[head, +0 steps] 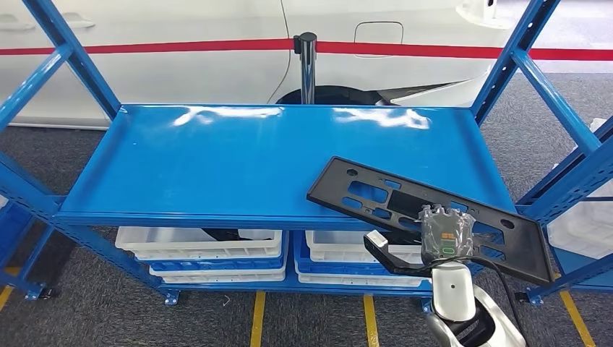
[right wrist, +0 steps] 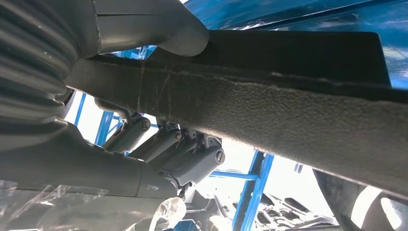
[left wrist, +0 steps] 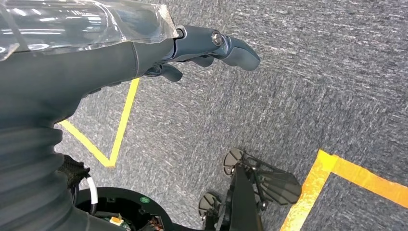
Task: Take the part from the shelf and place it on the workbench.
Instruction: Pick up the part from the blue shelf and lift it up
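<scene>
The part (head: 426, 215), a long flat black panel with cut-out slots and holes, lay at the right front of the blue shelf (head: 238, 163), set at an angle with its near right end jutting past the shelf's front edge. The right hand (head: 447, 235) gripped the panel's near long edge, around the middle. In the right wrist view the thick grey thumb (right wrist: 159, 29) pressed on one face of the panel's rough edge (right wrist: 269, 103) while the darker fingers (right wrist: 190, 156) curled against the other face, so the panel was clamped between them.

The left hand (left wrist: 211, 45) hung at the robot's side above grey carpet (left wrist: 308, 86) marked with yellow tape lines (left wrist: 122, 120); its fingers were loosely bent and held nothing.

Under the blue shelf, white trays (head: 209, 246) sat stacked on a lower level. Behind the rack stood a white car body with a red stripe (head: 181, 47) and a dark post (head: 306, 65).
</scene>
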Controlling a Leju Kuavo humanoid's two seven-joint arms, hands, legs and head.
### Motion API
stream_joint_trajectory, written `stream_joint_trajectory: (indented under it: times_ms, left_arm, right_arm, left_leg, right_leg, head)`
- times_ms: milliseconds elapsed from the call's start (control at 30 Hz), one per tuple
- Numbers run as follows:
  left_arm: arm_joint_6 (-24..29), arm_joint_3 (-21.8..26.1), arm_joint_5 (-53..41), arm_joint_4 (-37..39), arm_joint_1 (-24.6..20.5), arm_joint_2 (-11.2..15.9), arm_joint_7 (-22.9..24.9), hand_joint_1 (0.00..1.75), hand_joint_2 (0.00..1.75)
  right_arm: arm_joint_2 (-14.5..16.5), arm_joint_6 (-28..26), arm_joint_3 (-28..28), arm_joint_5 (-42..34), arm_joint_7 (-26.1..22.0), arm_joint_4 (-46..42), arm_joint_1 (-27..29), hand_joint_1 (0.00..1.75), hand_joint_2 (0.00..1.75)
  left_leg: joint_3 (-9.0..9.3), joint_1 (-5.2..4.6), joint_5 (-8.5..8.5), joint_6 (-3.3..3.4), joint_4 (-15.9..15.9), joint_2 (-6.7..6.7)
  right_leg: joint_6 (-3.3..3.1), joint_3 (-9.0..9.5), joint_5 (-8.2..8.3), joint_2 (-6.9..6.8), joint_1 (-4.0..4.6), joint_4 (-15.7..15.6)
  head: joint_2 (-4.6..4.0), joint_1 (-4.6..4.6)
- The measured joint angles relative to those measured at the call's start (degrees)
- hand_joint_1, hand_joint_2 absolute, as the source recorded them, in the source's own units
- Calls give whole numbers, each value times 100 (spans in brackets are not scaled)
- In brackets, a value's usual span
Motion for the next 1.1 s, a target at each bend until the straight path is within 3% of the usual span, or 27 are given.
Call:
stream_joint_trajectory:
  times_ms: [567,733,967,1033,1100]
  left_arm:
    - [22,0,35,0,0,1,-61,0,175]
    - [-184,-1,93,0,-3,2,-323,0,175]
    - [-270,0,174,0,-3,6,-339,0,175]
    - [-272,0,187,0,-10,6,-339,0,175]
    - [-274,0,210,0,-18,8,-331,0,175]
  right_arm:
    - [-198,-169,175,231,0,-154,-3,175,175]
    - [-281,103,340,456,-61,-221,-179,175,175]
    - [-306,235,626,515,-155,-242,-464,175,175]
    - [-315,234,679,515,-160,-245,-511,175,175]
    - [-335,233,715,511,-168,-249,-539,175,175]
  left_leg:
    - [-1,0,0,0,0,0]
    - [-4,-1,-1,1,1,0]
    - [0,-52,2,83,0,1]
    - [34,-21,73,134,-88,13]
    - [50,19,126,171,-161,27]
  right_leg:
    - [0,0,0,0,0,0]
    - [1,0,1,0,-1,-1]
    - [68,15,22,-4,-60,-22]
    - [92,-17,-80,-1,-65,72]
    - [112,-212,-446,2,-68,569]
  head:
    - [0,0]
    - [0,0]
    - [0,0]
    - [0,1]
    - [0,2]
